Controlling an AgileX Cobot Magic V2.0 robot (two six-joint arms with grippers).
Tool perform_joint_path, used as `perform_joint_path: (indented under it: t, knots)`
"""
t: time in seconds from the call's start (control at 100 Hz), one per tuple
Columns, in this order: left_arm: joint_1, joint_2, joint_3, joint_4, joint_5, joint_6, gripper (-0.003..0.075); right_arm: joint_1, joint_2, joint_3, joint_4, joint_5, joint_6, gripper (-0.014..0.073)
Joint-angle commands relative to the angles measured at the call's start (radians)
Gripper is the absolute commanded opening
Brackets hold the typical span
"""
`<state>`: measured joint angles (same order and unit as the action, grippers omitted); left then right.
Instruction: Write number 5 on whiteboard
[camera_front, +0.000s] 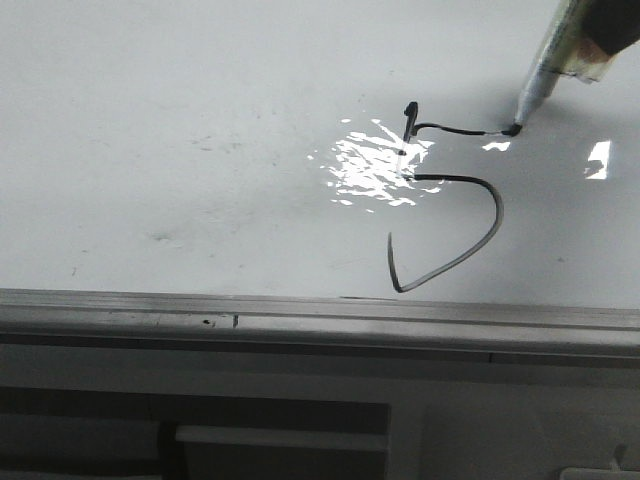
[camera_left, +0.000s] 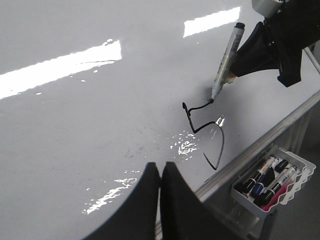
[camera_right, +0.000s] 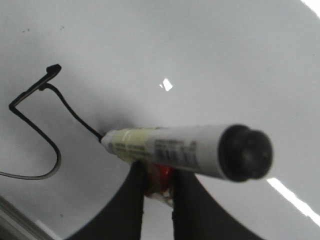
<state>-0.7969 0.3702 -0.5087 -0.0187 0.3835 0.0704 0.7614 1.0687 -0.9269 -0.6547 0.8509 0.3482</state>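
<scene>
The whiteboard (camera_front: 180, 120) fills most of the front view, glossy white with faint grey smudges and a grey metal frame along its near edge. The number 5 (camera_front: 455, 215) is drawn in thin black line at about 4 o'clock from the board's middle, just beside a bright glare patch: a short top bar, a short upright, and a big open belly curling back toward the frame.

The right hand (camera_right: 159, 182) is clamped on a marker (camera_front: 545, 65), its two dark fingers (camera_right: 131, 205) pinching the barrel from either side. The marker leans, its cap end pointing away from the board, and its tip touches the board at the right-hand end of the top bar, at roughly 1 o'clock from the belly of the figure.

The left hand (camera_left: 161, 172) hangs over the board near the frame, fingers pressed together with nothing between them, apart from the figure.

Past the frame, a white tray (camera_left: 292, 187) holds several markers (camera_left: 265, 180).
</scene>
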Motion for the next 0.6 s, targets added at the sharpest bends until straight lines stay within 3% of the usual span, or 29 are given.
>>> perform_joint_path:
  t: [0.0,0.19,0.25,0.32,0.44,0.5,0.59]
  knots:
    - [0.003,0.006,-0.025,-0.011,-0.081,-0.009,-0.002,-0.009,-0.017,-0.019,-0.069,0.001,0.001,-0.0062]
    - [0.003,0.006,-0.025,-0.011,-0.081,-0.009,-0.0016,0.099,-0.128,-0.02,-0.056,-0.16,0.001,-0.0062]
    - [0.003,0.016,-0.025,-0.016,-0.072,-0.009,0.0017,0.159,-0.169,-0.02,-0.058,-0.19,-0.003,-0.0062]
    - [0.003,0.039,-0.03,-0.031,-0.041,0.001,0.0137,0.224,-0.2,-0.02,-0.065,-0.19,-0.013,-0.0062]
    - [-0.019,0.134,-0.059,-0.095,0.0,0.082,0.0433,0.329,-0.202,-0.02,-0.065,-0.21,-0.081,-0.0064]
    - [-0.046,0.19,-0.087,-0.15,0.003,0.181,0.0482,0.372,-0.184,-0.02,-0.065,-0.236,-0.123,-0.0064]
    - [-0.098,0.29,-0.13,-0.218,0.001,0.325,0.0463,0.424,-0.138,-0.02,-0.065,-0.271,-0.144,-0.0064]
